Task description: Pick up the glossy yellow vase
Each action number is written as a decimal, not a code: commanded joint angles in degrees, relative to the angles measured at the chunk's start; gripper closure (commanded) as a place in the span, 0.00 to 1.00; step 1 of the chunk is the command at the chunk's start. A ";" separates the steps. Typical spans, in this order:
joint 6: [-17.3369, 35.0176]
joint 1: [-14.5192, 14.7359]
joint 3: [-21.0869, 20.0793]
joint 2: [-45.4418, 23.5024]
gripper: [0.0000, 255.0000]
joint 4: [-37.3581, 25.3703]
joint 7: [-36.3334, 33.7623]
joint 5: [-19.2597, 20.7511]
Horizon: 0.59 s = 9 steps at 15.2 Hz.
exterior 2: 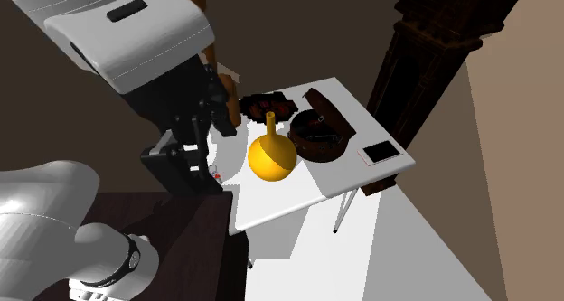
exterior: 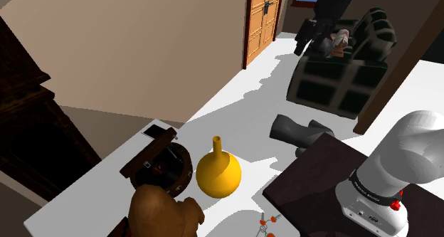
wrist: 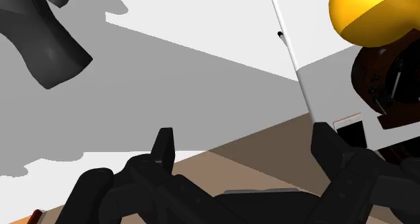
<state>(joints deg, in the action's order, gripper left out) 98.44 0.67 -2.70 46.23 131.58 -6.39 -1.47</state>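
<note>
Gripper: fingers stand apart, nothing between them. The yellow vase stands upright on the white table, just beside a brown bowl; long axis vertical, thin neck uppermost. Governing relation: the vase lies ahead of the hand and outside the gap, beyond one finger (not centred), so in my judgement the hand must shift sideways and descend. The wrist view catches the round belly; the shoulder view supplies the neck, and the second exterior view shows the hand well above the table
</note>
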 commanded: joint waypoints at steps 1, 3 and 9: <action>0.00 0.00 0.00 0.00 0.00 0.00 0.00 0.00; 1.73 0.79 -2.10 -1.05 0.00 1.16 -1.74 -1.02; 7.16 3.08 -8.48 -5.64 0.00 3.35 -6.96 -3.82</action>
<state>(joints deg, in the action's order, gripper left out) 104.95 3.43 -10.34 41.29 134.77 -12.68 -4.94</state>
